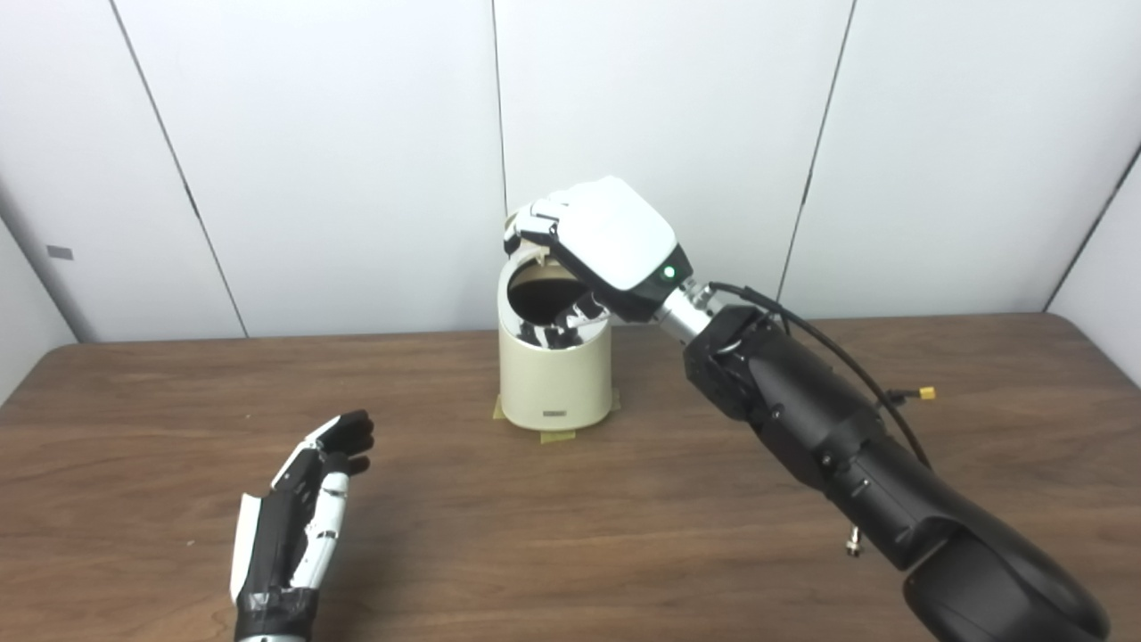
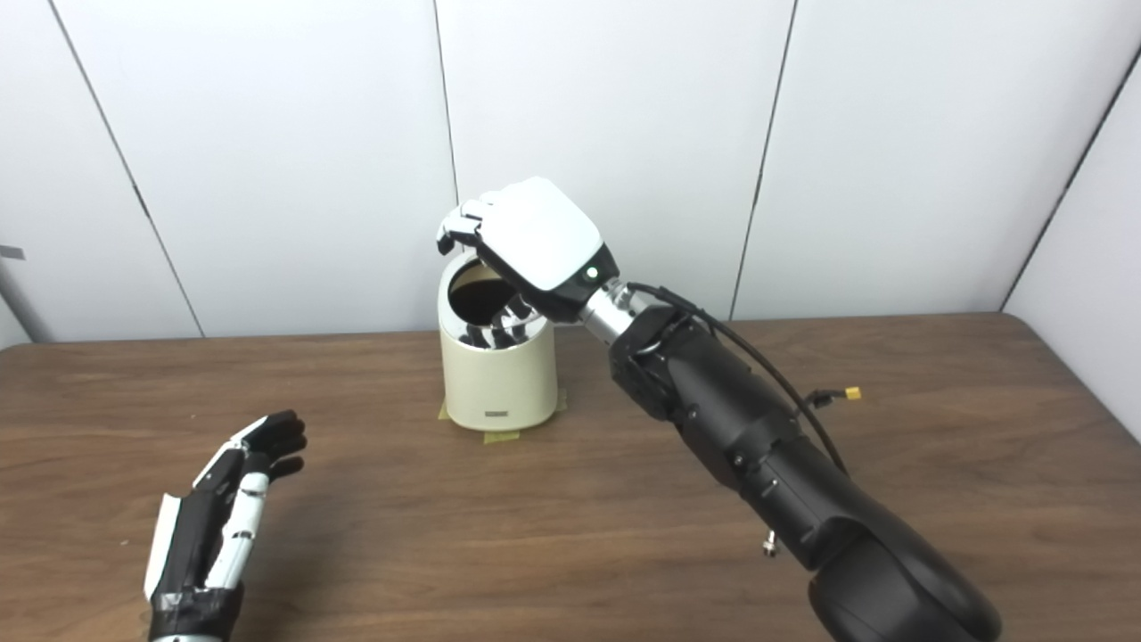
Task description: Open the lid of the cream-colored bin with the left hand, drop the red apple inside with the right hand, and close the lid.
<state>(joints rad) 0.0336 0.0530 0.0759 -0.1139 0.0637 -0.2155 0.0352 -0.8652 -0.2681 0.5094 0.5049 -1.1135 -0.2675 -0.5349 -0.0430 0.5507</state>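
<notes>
Bin (image 1: 554, 379) stands upright near the back middle of the counter (image 1: 624, 517), on bits of yellow tape (image 1: 557, 436). Its top shows a dark round opening with a shiny inner wall reflecting fingers; a lid is tilted up behind.

Right hand (image 1: 599, 236) sits directly over the bin mouth, back of hand up, fingers (image 1: 535, 218) curled down over the far rim. Fingers drawn in, but what they close on, if anything, is hidden by the hand itself. Green light lit near the wrist. Right arm (image 1: 829, 446) slants in from the lower right, black cable looping alongside.

Apple: cannot be seen in either view.

Left hand (image 2: 223, 517) low at the near left, well apart from the bin, fingers curled partly in, holding nothing.
</notes>
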